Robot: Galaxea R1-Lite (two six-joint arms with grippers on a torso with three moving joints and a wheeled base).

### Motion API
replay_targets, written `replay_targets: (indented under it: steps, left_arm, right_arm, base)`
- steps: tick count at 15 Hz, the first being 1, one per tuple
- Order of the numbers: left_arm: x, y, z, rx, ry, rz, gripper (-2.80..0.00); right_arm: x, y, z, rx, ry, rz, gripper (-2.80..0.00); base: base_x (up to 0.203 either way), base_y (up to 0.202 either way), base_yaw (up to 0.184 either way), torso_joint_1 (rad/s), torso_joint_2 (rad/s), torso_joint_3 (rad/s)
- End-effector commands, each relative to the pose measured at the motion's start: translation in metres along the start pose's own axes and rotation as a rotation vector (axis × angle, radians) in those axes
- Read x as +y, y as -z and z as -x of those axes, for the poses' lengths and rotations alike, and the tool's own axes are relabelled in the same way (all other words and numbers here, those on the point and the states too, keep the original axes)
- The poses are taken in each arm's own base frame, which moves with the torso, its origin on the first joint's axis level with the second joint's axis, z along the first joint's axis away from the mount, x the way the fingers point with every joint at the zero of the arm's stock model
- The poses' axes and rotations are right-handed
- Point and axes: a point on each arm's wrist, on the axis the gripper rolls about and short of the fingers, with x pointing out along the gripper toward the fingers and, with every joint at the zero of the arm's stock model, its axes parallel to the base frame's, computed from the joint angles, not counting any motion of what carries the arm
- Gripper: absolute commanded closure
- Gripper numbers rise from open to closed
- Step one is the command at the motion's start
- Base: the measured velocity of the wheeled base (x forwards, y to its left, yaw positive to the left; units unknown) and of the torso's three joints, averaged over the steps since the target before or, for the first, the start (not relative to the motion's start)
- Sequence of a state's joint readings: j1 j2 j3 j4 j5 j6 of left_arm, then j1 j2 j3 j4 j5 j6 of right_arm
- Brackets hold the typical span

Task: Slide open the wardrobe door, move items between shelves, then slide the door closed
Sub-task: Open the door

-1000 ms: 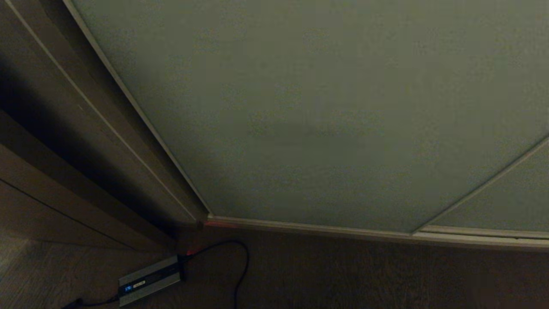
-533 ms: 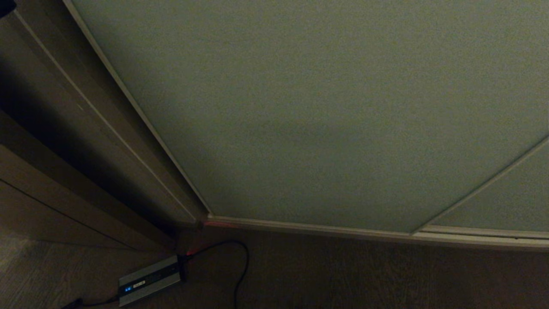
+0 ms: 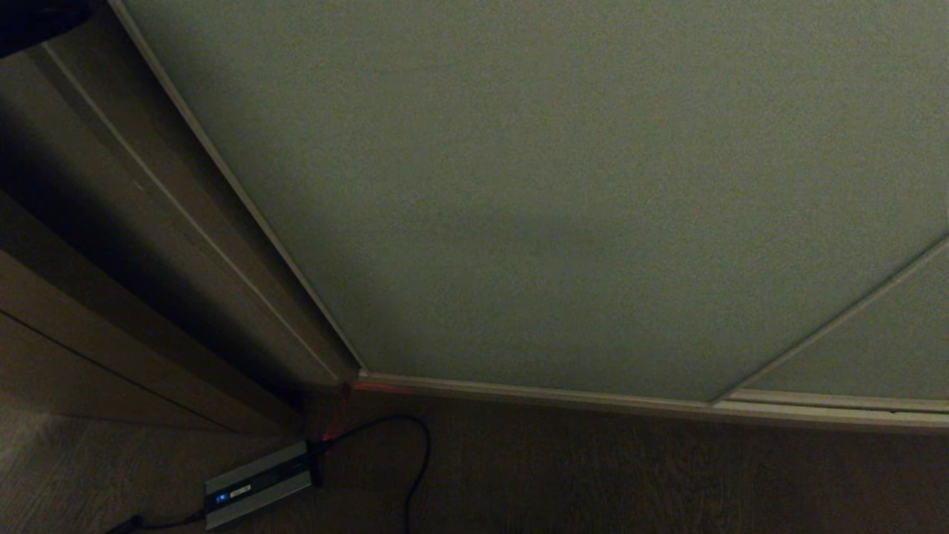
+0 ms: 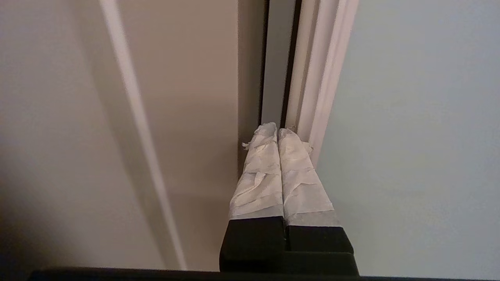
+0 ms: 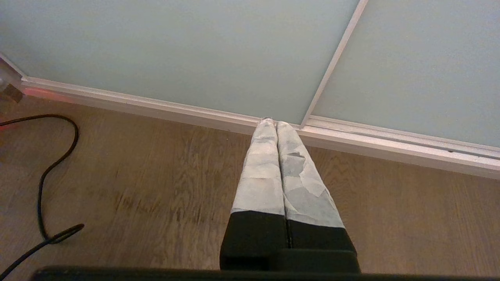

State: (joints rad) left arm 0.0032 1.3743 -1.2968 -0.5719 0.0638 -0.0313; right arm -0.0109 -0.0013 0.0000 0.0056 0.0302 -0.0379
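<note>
The left gripper [image 4: 277,130] has its tape-wrapped fingers [image 4: 259,171] pressed together, holding nothing. Their tips sit at the narrow dark gap between a brown wooden panel [image 4: 187,97] on one side and the cream frame strip [image 4: 320,78] on the other; whether they touch the strip cannot be told. Just past that strip spreads the sliding wardrobe door [image 4: 422,136], a pale grey-green panel, drawn across the wardrobe.

The right gripper [image 5: 272,121] hangs low with its taped fingers [image 5: 259,175] also closed and empty, above the wooden floor [image 5: 156,187]. Beyond their tips runs the cream bottom rail [image 5: 390,142], then the door, where a thin strip [image 5: 332,64] divides two panels. Off to one side of these fingers a black cable [image 5: 58,156] loops on the floor.

In the head view, the door [image 3: 556,185] fills most of the frame, and a small grey box [image 3: 256,483] with a lit blue light lies on the floor near its lower corner.
</note>
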Motion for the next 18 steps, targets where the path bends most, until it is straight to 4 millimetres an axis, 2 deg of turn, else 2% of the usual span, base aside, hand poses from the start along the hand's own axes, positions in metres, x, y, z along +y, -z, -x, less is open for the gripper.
replay_targets:
  steps: [1, 6, 9, 18]
  left_arm:
    - [-0.002, 0.004, -0.011, 0.0, 0.004, 0.001, 0.0]
    - [-0.006, 0.011, -0.022, 0.006, 0.015, -0.001, 0.0]
    - [-0.011, 0.006, -0.022, -0.01, 0.035, -0.004, 0.0]
    - [-0.061, 0.007, -0.016, 0.039, 0.208, 0.055, 0.0]
  right_arm:
    - [0.0, 0.001, 0.0, 0.006, -0.001, 0.0, 0.0]
    - [0.0, 0.001, 0.0, 0.005, -0.001, 0.0, 0.0]
    - [0.0, 0.001, 0.0, 0.005, -0.001, 0.0, 0.0]
    - [0.0, 0.001, 0.0, 0.005, -0.001, 0.0, 0.0]
  base:
    - [0.0, 0.0, 0.0, 0.0, 0.0, 0.0]
    - [0.0, 0.0, 0.0, 0.0, 0.0, 0.0]
    - [0.0, 0.0, 0.0, 0.0, 0.0, 0.0]
    - [0.0, 0.0, 0.0, 0.0, 0.0, 0.0]
